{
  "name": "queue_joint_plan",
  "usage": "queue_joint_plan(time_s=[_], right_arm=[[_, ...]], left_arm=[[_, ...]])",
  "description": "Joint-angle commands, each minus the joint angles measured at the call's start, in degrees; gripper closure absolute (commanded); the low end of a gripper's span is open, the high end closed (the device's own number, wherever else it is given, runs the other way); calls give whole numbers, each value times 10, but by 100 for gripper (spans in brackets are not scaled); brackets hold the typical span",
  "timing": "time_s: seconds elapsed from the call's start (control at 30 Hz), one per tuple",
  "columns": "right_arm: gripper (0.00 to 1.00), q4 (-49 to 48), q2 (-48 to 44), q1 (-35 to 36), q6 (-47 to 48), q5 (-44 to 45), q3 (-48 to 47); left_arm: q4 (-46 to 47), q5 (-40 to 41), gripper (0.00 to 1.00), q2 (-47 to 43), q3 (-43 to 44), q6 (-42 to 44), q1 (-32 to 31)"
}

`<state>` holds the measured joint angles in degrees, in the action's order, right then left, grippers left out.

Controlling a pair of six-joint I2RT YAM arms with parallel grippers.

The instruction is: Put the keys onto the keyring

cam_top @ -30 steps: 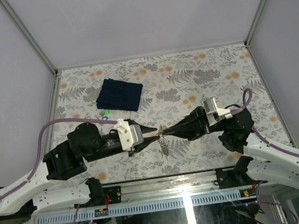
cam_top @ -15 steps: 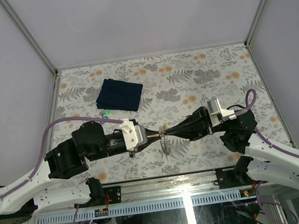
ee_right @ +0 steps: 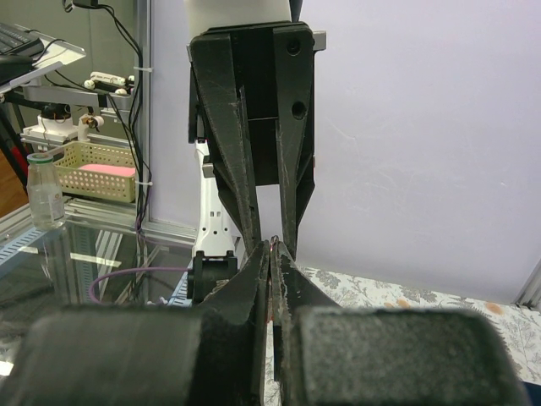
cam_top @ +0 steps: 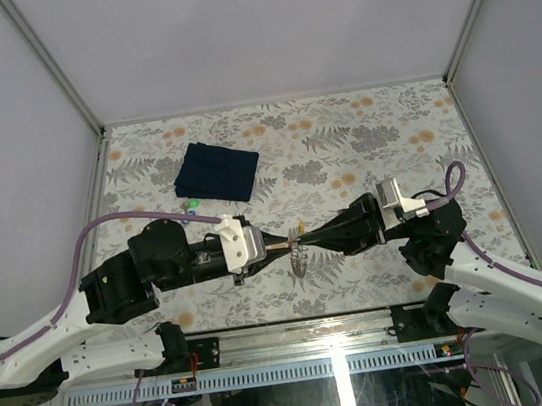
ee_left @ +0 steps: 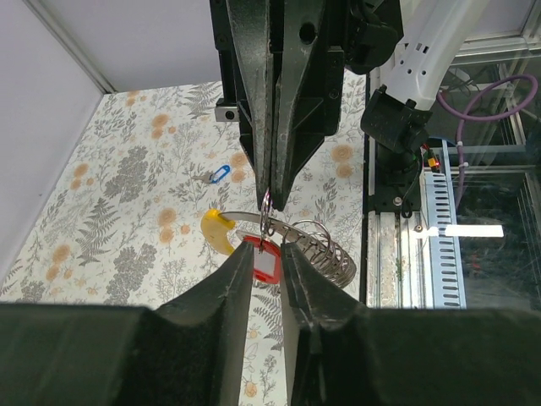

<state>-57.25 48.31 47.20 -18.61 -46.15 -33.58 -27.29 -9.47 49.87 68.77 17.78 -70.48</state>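
Observation:
Above the table's near middle, my two grippers meet tip to tip. My right gripper (cam_top: 309,241) is shut on the thin grey keyring (ee_left: 331,256), pinching its wire from the right. The ring's loop hangs below (cam_top: 299,260). A key with a red tag (ee_left: 267,263) hangs just beyond the fingertips of my left gripper (ee_left: 266,258), which are still slightly open. A yellow-tagged key (ee_left: 217,233) hangs on the ring just behind it. In the right wrist view only a sliver of metal shows at my shut right gripper (ee_right: 271,247). A blue-tagged key (ee_left: 220,174) lies on the table.
A dark blue folded cloth (cam_top: 216,171) lies at the back left. Small green and blue key tags (cam_top: 191,208) lie just in front of it, beside the left arm's purple cable. The floral table (cam_top: 362,130) ends at a metal rail along the near edge.
Both grippers and the ring between them have shifted slightly to the right. The left jaws have drawn in a little near the red tag.

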Motion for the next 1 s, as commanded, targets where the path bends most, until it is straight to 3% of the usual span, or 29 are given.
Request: queue_joint_plan(time_s=[0.0,0.2,0.5,0.97], right_arm=[[100,-33,-11,4,-2,-1,-26],[100,-23,-11,4,1,-3,-26],[100,-14,-14,4,6,-6,-24],[100,-90,-3,4,-38,10,-25]], left_arm=[[17,-8,81,3,22,6,-3],[17,-8,83,5,24,5,-3],[18,-5,100,5,27,5,-3],[14,6,100,14,25,9,-3]])
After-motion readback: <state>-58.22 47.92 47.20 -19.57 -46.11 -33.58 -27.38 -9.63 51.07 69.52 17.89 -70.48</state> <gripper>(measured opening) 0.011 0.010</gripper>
